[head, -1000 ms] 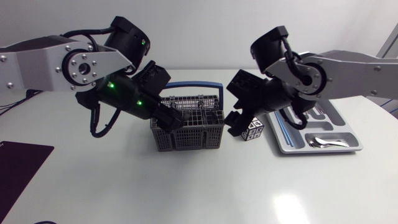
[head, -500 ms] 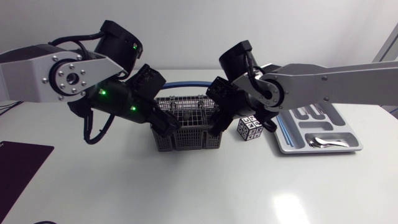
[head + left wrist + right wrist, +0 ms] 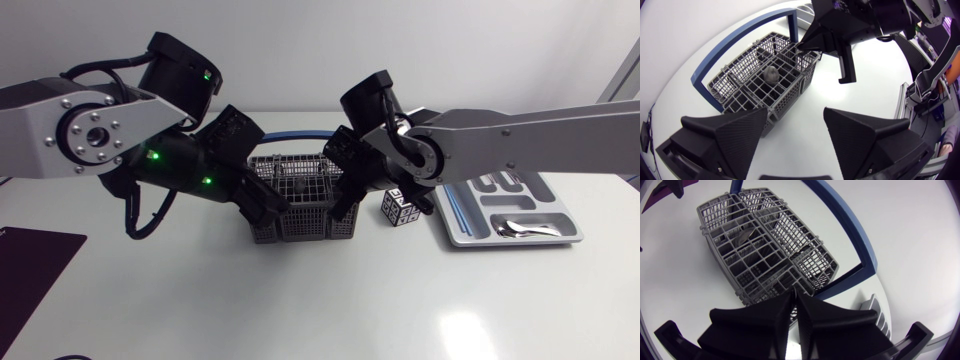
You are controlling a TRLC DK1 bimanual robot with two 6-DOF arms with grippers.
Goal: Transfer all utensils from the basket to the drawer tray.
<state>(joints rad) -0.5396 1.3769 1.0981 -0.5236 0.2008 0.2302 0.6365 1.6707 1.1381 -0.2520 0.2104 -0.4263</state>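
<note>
Worktop [image 3: 300, 300]: white, smooth, rounded far edge, with a soft patch of glare toward the near side. A dark mat [image 3: 35, 260] lies at its near left corner.

Left arm [image 3: 90, 135] comes in from the left, right arm [image 3: 520, 130] from the right. Both angle down to the basket [image 3: 300, 200] at mid-worktop.

Basket: grey mesh, several compartments, upright, blue handle [image 3: 300, 135] raised over it. One compartment holds a rounded grey piece [image 3: 771, 74], probably a spoon bowl; the mesh hides the rest.

Drawer tray [image 3: 472, 232]: grey, to the right of the basket and apart from it. A spoon [image 3: 515, 228] lies in its near compartment.

A patterned black-and-white cube [image 3: 402, 208] stands between basket and tray.

Left gripper [image 3: 796, 114]: fingers spread wide with nothing between them, high above the table near the basket's left end.

Right gripper [image 3: 795, 300]: fingers drawn together to a thin slit, tips at the basket's right rim. Nothing is visible between them.
</note>
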